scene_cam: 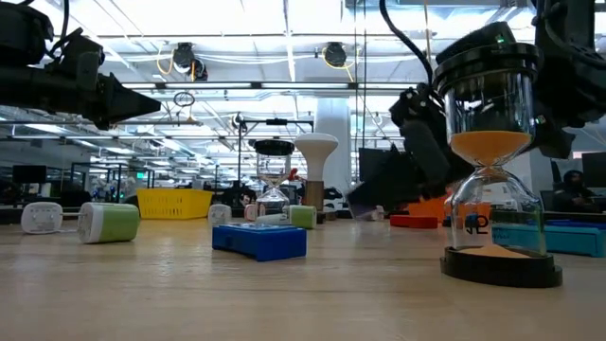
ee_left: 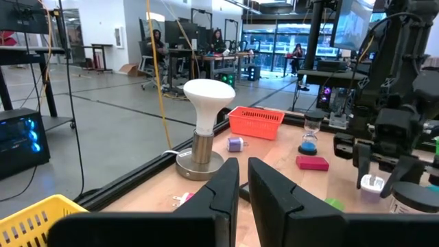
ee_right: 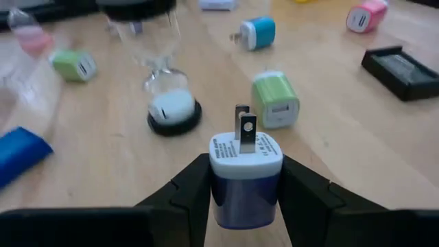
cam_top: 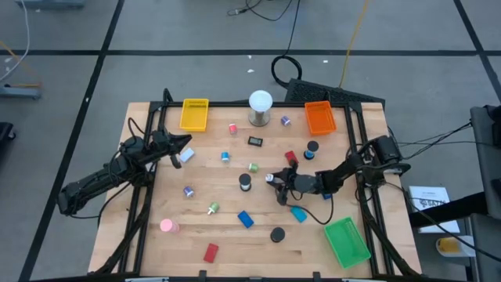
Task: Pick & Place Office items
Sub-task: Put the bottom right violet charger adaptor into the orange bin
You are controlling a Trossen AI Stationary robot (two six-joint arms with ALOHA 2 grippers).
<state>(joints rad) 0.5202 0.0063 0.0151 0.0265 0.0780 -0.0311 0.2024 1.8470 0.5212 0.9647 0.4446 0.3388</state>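
The right gripper (ee_right: 245,189) holds a small blue-and-white plug adapter (ee_right: 245,180) between its fingers, lifted above the middle of the tabletop (cam_top: 227,243), prongs pointing away from the wrist. It looks light, hard and smooth-sided — a squeeze on the flat flanks, as here, suits it, though the glossy shell could slip or twist. Just ahead lie a green adapter (ee_right: 276,99) and a small sand timer (ee_right: 168,82) — glass, easily toppled. The green tray (cam_top: 347,240) sits nearer the table's edge. The left gripper (cam_top: 177,151) waits near the left side, fingers nearly together.
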